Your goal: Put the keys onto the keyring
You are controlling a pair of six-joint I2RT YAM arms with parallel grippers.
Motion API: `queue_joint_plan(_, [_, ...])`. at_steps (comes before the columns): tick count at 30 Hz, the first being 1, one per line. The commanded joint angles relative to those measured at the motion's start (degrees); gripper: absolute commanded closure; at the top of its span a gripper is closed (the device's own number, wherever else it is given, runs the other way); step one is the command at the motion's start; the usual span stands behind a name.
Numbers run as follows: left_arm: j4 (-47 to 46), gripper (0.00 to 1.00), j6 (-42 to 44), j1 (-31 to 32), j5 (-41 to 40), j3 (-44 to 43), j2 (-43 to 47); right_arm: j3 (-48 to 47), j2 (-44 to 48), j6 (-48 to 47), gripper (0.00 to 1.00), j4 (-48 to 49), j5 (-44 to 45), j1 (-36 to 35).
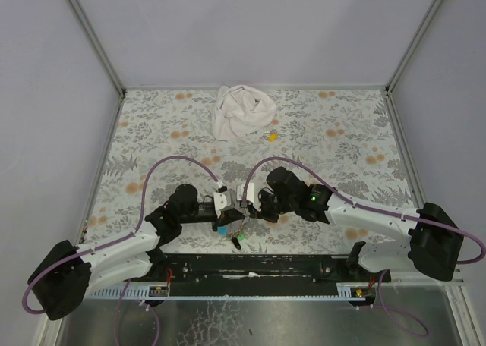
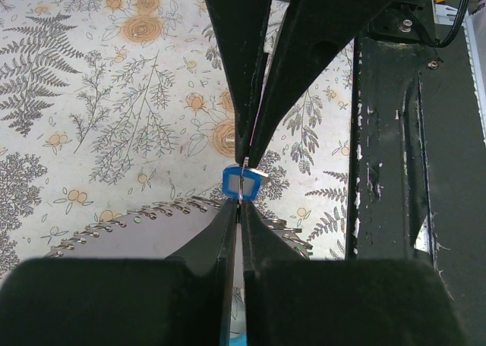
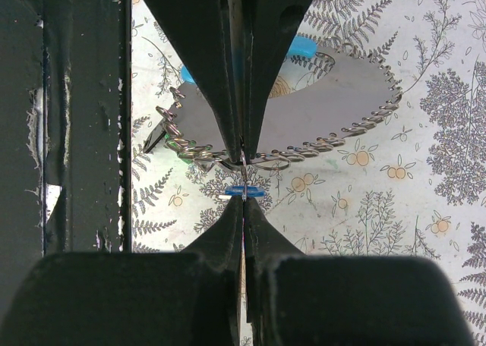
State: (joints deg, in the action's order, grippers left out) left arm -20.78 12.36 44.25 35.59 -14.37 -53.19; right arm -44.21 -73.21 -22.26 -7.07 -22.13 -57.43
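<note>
We see the blue key (image 2: 243, 180) held over the table (image 1: 342, 156), its cap seemingly nipped by the right gripper (image 3: 243, 200), fingers pressed together. It touches the keyring (image 3: 243, 161), which the left gripper (image 2: 239, 209) pinches, fingers likewise closed. From the keyring, the key lies straight towards the right gripper, tip facing tip. We cannot make out the blade's axis.

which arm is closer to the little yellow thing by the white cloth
Right. The right arm reaches to just this side of the yellow piece; the left arm lies farther off, to its near left.
</note>
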Motion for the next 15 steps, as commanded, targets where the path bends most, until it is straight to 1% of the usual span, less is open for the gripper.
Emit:
queue_joint_plan(1, [-7.34, 1.0, -0.86, -0.12, 1.1, -1.63, 0.05, -2.39, 0.55, 0.56, 1.0, 3.74, -2.74, -1.26])
queue_joint_plan(15, [-8.15, 1.0, -1.33, 0.48, 0.78, -1.8, -0.34, -2.68, -0.09, 1.5, 1.0, 5.38, -1.78, -2.2])
